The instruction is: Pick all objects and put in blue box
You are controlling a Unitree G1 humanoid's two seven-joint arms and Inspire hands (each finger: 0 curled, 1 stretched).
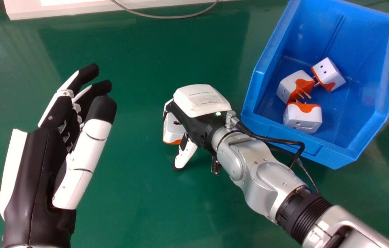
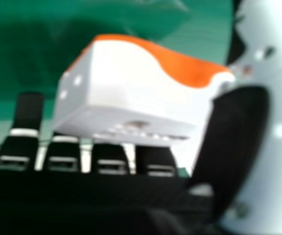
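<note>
In the head view my right hand [image 1: 201, 101] is low over the table, palm down, left of the blue box [image 1: 322, 153]. Under it a white and orange plug adapter [image 1: 172, 130] is partly hidden, with the thumb standing out to the near side. From the right hand view, the adapter [image 2: 131, 83] sits between the fingers and thumb of the open right hand [image 2: 238, 132], not gripped. Three similar adapters, one of them at the near side [image 1: 303, 119], lie inside the box. My left hand [image 1: 39, 165] is open and holds nothing at the view's left.
The green table [image 1: 139, 206] extends around both hands. A white panel [image 1: 60, 9] and a grey cable [image 1: 167, 16] lie along the far edge. The box's near left wall stands close to my right wrist, and a black cable [image 1: 277, 139] runs along that arm.
</note>
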